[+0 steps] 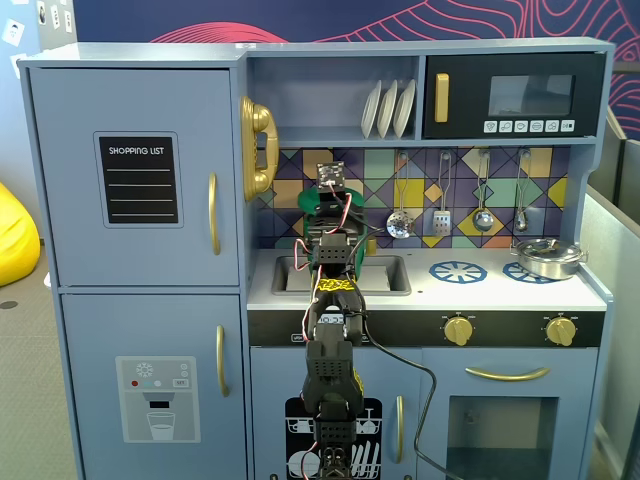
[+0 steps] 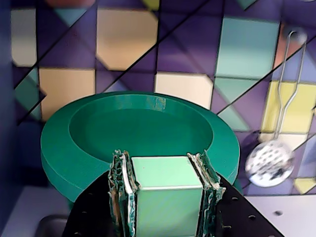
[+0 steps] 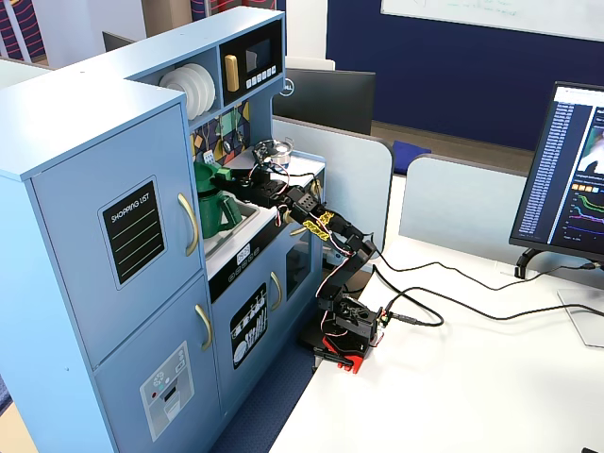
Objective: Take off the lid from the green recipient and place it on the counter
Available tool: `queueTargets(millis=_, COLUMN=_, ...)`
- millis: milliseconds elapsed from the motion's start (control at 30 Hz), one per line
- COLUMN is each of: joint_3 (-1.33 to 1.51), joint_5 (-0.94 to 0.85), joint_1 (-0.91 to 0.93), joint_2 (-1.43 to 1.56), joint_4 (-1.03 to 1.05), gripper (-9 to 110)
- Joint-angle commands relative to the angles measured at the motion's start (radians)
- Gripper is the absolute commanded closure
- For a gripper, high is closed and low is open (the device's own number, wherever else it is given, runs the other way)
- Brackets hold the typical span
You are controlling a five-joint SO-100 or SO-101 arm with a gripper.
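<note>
In the wrist view I find the gripper jaws clamped on the lid handle; the lid is at the counter's far left, above the green recipient.

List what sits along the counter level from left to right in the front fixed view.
Sink with the arm over its left part, → left burner ring → steel pot on the right burner.

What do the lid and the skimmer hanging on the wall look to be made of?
The lid looks like moulded green plastic: uniform colour, dull sheen, thick rounded rim. The skimmer appears to be polished metal, likely steel: a bright, reflective perforated bowl on a thin wire handle.
</note>
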Motion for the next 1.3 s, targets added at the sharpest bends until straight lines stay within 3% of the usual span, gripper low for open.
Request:
queueTargets(millis=0, joint_3=-0.098, joint_5=-0.002, joint_1=0.084, joint_2=0.017, joint_4=-0.026, gripper=101)
queueTargets(millis=500, joint_3=-0.032, joint_5=0.02, joint_1=0.44, joint_2=-0.025, joint_4=-0.198, gripper=101)
queueTargets(millis=1267, joint_3=0.405, joint_5=-0.012, joint_1=0.543, joint_2=-0.112, joint_4=-0.537, gripper=101)
